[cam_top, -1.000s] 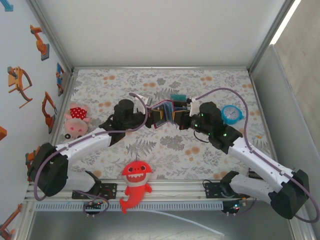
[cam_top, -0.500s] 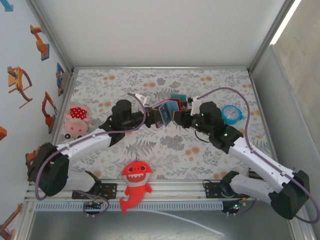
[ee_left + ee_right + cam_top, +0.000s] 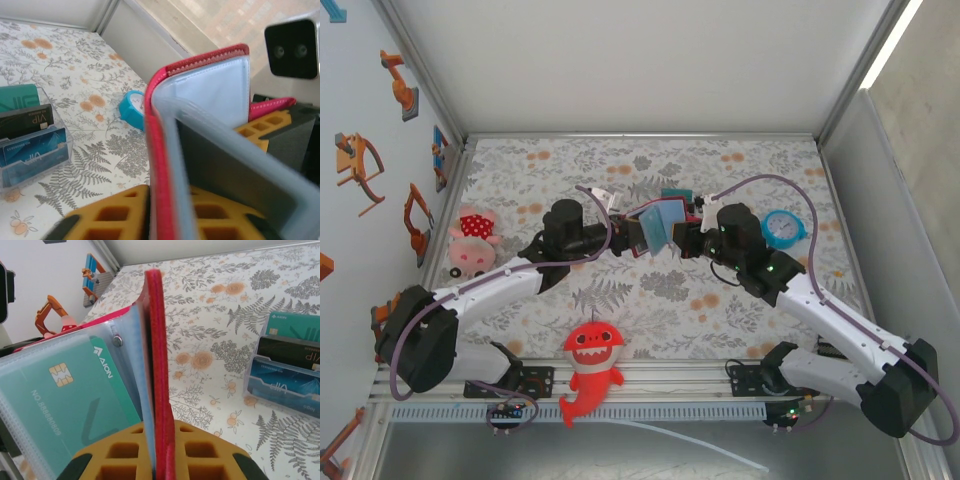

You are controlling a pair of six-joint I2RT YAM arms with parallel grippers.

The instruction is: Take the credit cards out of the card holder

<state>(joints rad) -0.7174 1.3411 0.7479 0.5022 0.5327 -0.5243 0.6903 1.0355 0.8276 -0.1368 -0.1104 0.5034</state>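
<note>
Holding the holder [image 3: 656, 226] spread above mid-counter [image 3: 740, 170]: left claw [image 3: 165, 212] at nine, right claw [image 3: 160, 452] at three, each clamped on a cover, likely baring the teal card [image 3: 65, 405] for pulling.

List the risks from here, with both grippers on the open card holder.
1. The left gripper and right gripper each pinch one cover of the card holder edge-on above the table; a slip could drop it.
2. The teal card sits in a clear sleeve and neither gripper is free, so one must likely let go to pull it.
</note>
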